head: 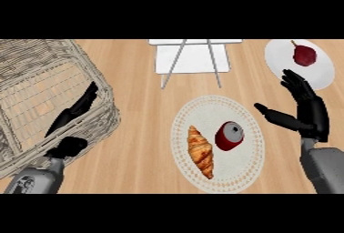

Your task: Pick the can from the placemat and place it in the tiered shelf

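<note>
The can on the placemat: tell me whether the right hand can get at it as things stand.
Probably yes. The right hand is open just right of the can, nothing between them; the croissant lies on the can's far side.

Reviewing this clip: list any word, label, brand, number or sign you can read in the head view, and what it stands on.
None can be read.
The red can on the placemat: red side and grey top, no legible label.
The croissant, the plate with the pear, the wicker basket and the white tiered shelf: no text.
The left hand and right hand: no markings.
</note>
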### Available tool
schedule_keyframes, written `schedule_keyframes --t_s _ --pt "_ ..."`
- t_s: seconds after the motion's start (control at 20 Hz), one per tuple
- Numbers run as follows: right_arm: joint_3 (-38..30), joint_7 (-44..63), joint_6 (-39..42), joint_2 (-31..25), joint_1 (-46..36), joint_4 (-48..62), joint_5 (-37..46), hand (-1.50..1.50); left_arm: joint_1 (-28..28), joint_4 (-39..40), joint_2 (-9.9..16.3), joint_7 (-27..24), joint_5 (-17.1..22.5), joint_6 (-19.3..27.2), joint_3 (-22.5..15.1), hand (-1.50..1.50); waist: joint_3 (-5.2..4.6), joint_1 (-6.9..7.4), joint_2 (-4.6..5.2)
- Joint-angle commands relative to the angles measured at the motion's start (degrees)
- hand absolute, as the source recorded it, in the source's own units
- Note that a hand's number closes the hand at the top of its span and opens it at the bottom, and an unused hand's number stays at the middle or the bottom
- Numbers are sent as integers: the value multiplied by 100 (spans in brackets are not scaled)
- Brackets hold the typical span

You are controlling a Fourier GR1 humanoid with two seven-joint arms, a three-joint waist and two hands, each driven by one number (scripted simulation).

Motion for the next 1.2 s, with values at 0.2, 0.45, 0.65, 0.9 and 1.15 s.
schedule_keyframes --t_s 0.2,0.45,0.65,0.9,1.15 --pt "-49 -413 1776 -479 210 82 -482 -150 -171 235 -747 180 -356 284 -37 0 -56 42 -25" --pt "363 531 2035 -1279 109 -707 30 -150 -71 40 -900 327 -613 207 -13 0 -66 0 -66" --pt "624 1878 2030 -1474 -212 -1622 103 -150 -462 622 -705 162 -574 -72 501 0 -73 -61 -55" --pt "1164 2940 2654 -2170 -526 -2244 511 -150 -175 180 -962 304 -773 -13 317 0 -76 8 -94" --pt "1699 3953 3152 -2564 -728 -2944 898 -150 -113 415 -1079 49 -925 -97 388 0 -75 -16 -73"
